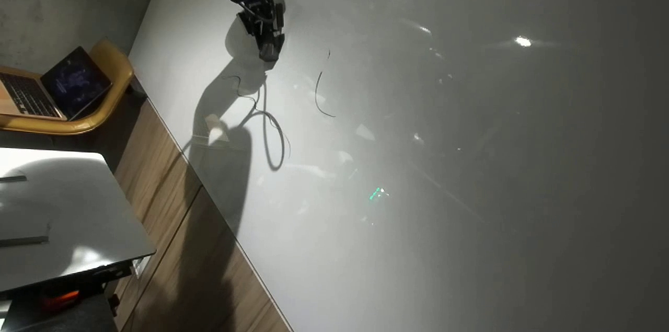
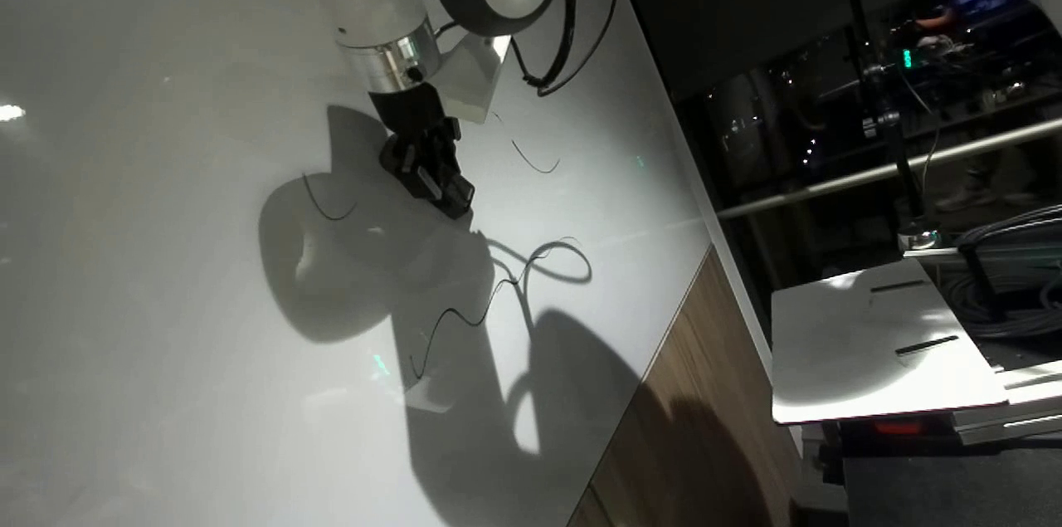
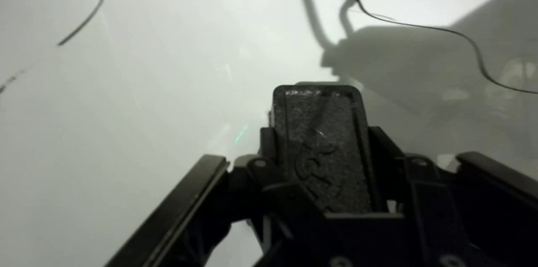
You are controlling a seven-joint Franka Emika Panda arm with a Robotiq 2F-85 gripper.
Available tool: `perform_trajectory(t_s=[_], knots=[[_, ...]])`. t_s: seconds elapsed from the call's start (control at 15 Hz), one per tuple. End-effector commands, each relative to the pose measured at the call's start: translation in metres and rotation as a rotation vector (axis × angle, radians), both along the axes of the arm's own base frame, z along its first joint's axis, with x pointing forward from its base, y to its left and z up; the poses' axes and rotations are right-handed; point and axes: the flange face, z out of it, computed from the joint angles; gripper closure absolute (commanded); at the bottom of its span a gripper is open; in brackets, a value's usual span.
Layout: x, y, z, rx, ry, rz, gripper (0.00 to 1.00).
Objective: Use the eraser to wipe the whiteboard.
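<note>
Eraser [image 3: 323,111] is in the tool [image 3: 322,145], clamped from both long sides, with the jaws parted just by the block's width. Its long axis runs straight in line with the tool, and in the wrist view the rounded far end pokes out in front, pointing up the picture and leaning a hair left. A wavy pen line [image 3: 424,26] crosses ahead and off to the right, and a curved stroke [image 3: 101,4] sits up on the left. In an exterior view the block points down and slightly right over the whiteboard [image 1: 444,248]; can't say if it's actually touching. The slanted lower-left edge there runs along wood panels [image 1: 157,164], well apart from the tool, while a huge stretch of board spreads right and below, so loads of room that way.
</note>
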Motion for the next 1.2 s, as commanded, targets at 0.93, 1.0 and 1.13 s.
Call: perform_trajectory(t_s=[0.93,1.0,1.13], knots=[[0.034,0.136,0.058,-0.050,-0.063,0.174,0.70],[0.040,0.130,0.056,-0.059,-0.056,0.168,0.70],[0.049,0.112,0.050,-0.071,-0.039,0.147,0.70]])
